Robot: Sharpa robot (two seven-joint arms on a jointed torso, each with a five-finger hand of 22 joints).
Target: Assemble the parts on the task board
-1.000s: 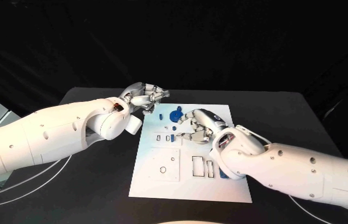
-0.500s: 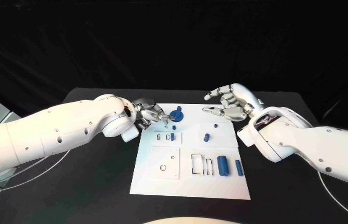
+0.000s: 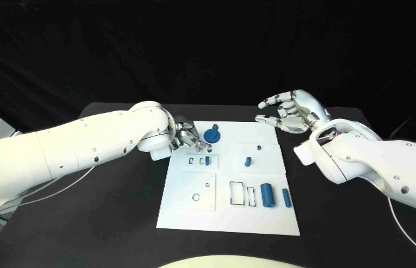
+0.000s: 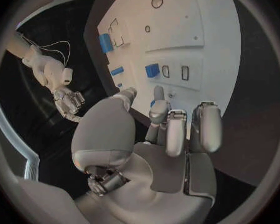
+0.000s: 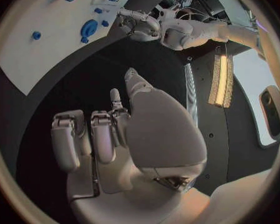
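Note:
The white task board (image 3: 227, 211) lies in the middle of the table. On it are a blue round part (image 3: 212, 137) near the far left, a small blue peg (image 3: 248, 161), a blue piece in a slot (image 3: 207, 160), and a thick blue cylinder (image 3: 267, 195) beside a slim one (image 3: 287, 197). My left hand (image 3: 186, 137) hovers at the board's far left edge, fingers bent close to the round part. In the left wrist view a bit of blue (image 4: 154, 103) shows between thumb and finger; a grip is unclear. My right hand (image 3: 293, 115) hangs beyond the far right corner, fingers apart, empty.
Black table (image 3: 104, 208) surrounds the board on all sides. The board's near left quarter holds a raised white plate (image 3: 196, 191) with small holes. Empty rectangular slots (image 3: 237, 194) sit beside the thick cylinder.
My right hand has lifted off the board's middle and swung back to the far right, opening. My left hand has shifted down to the board's left edge by the round part.

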